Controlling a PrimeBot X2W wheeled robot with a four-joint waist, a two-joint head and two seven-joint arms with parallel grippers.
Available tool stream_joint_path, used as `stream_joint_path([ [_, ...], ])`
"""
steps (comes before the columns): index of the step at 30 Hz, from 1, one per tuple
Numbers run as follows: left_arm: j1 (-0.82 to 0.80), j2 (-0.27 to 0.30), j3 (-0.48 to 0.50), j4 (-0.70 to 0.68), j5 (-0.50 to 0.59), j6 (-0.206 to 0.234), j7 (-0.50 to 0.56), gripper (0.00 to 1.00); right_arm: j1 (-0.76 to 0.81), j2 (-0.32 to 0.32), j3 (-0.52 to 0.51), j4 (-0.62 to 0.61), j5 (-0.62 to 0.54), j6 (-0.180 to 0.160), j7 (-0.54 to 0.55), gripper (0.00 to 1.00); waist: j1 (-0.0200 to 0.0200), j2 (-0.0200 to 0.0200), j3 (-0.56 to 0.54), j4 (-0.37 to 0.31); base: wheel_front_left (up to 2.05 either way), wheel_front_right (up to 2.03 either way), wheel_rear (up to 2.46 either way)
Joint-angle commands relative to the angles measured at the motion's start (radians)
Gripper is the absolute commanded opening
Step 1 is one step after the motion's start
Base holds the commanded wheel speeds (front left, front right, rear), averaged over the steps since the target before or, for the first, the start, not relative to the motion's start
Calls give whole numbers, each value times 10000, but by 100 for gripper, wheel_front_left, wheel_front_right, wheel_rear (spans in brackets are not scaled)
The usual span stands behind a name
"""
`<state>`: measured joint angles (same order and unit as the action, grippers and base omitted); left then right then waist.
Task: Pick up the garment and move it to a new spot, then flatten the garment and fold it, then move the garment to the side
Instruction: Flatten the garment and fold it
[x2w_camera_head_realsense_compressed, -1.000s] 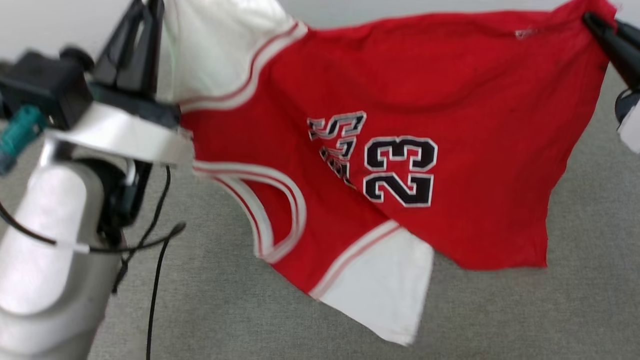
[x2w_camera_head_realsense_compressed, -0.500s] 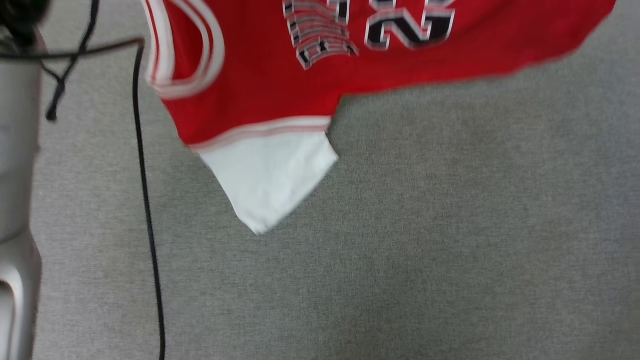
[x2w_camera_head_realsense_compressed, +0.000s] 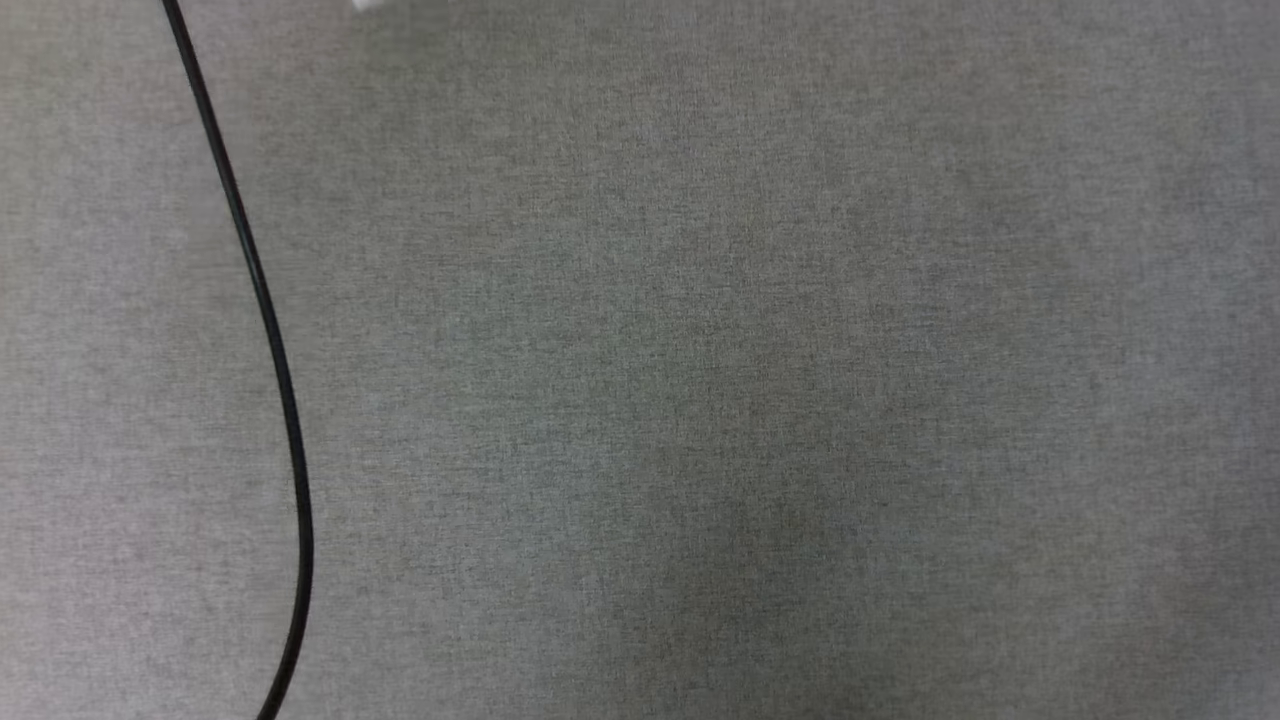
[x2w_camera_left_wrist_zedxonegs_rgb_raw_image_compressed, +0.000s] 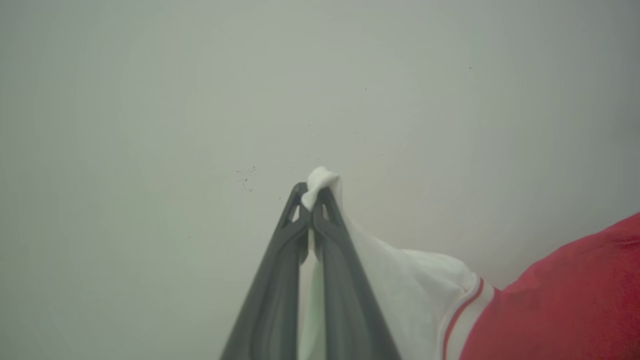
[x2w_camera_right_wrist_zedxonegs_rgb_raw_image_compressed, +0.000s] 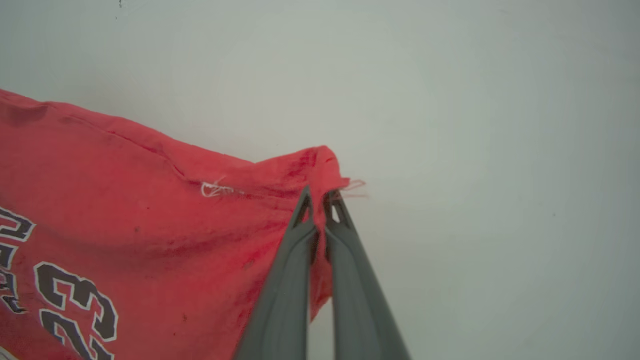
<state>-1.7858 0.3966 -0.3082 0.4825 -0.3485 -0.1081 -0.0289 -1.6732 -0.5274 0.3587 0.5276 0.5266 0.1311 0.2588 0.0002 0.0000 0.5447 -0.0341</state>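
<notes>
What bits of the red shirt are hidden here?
- Head view: nearly all the garment lies beyond the top edge.
- Left wrist view: the left tool hides part of the pinched sleeve; the red body runs off the right edge.
- Right wrist view: the chest lettering is cut by the left edge.

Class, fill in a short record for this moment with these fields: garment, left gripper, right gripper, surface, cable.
garment: red T-shirt with white sleeves, hanging between both grippers
left gripper: shut on a white sleeve tip
right gripper: shut on a red hem corner
surface: grey fabric, seen from the head view
cable: black, curving along the surface's left side
</notes>
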Motion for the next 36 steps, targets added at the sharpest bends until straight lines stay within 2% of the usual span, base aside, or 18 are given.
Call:
stream_joint_path([
  [1, -377, 13, 26, 284, 20, -35, -149, 0, -401, 105, 59, 299, -33, -8, -179, 0, -2, 0, 147, -5, 0, 0, 0],
  [6, -1054, -59, -11, 1143, -82, -91, -530, 0, -1190, 261, 402, 1267, -102, -10, -739, 0, -2, 0, 427, 32, 0, 0, 0],
  [10, -866, -26, -132, 1652, -171, -122, -839, 0, -1369, 369, 841, 1905, 84, -8, -1056, 0, -2, 0, 646, 59, 0, 0, 0],
  [19, 212, -102, -369, 2382, -544, -187, -1589, 0, -444, 444, 2030, 2751, 925, -8, -1803, 0, -2, 0, 791, 74, 0, 0, 0],
  [25, 1877, -105, -555, 2370, -821, -187, -2078, 0, 639, 601, 2743, 2829, 1766, -8, -2337, 0, -2, 0, 470, 36, 0, 0, 0],
  [30, 3803, -98, -335, 1996, -1147, -128, -2307, 0, 1790, 564, 3229, 2771, 2492, -8, -2725, 0, -2, 0, -4, 43, 0, 0, 0],
  [36, 6514, -138, -16, 908, -1405, 246, -2368, 0, 3513, 336, 3931, 2371, 3241, -10, -3179, 0, -2, 0, -768, 79, 0, 0, 0],
])
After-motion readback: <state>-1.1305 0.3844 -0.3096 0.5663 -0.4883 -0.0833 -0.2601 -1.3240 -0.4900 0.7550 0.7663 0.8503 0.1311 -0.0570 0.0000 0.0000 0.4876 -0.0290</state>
